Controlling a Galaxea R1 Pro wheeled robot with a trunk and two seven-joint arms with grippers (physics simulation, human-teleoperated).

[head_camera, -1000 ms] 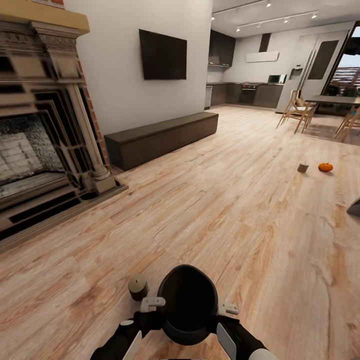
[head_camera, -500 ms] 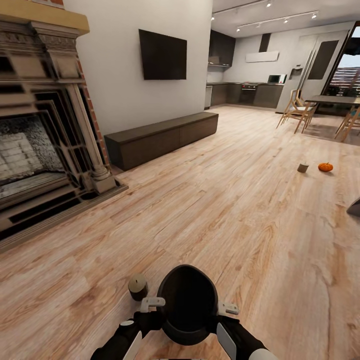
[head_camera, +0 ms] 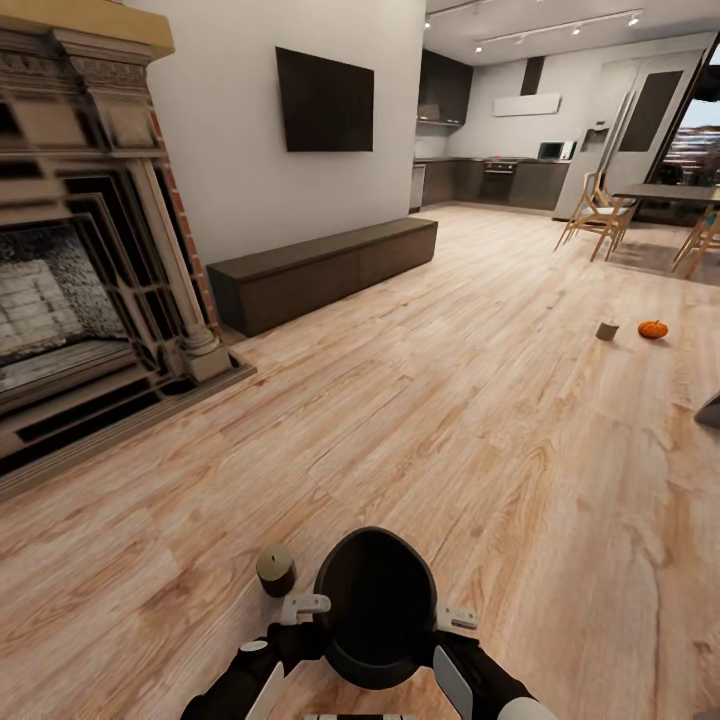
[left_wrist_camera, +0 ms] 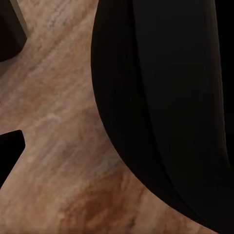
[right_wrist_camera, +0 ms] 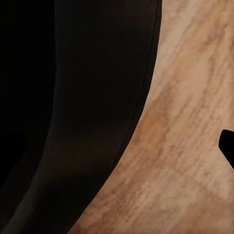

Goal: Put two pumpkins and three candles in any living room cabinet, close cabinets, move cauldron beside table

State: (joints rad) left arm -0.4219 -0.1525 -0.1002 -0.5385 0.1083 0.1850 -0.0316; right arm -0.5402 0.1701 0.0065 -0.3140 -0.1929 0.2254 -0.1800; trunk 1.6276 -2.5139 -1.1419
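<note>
- Wood floor (head_camera: 450,420); cabinet (head_camera: 325,270) shut, far ahead of both grippers.
- Cauldron (head_camera: 375,605) between left gripper (head_camera: 300,610) and right gripper (head_camera: 452,618); jaw state indeterminate.
- Candle (head_camera: 275,570) just beside left gripper.
- Pumpkin (head_camera: 653,329) well apart, ahead-right.

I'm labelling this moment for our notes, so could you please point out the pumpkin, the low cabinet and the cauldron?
pumpkin (head_camera: 653,329): head view, middle of its orange body.
cabinet (head_camera: 330,274): head view, front face of the long dark unit.
cauldron (head_camera: 375,600): head view, dark inside of the bowl.
</note>
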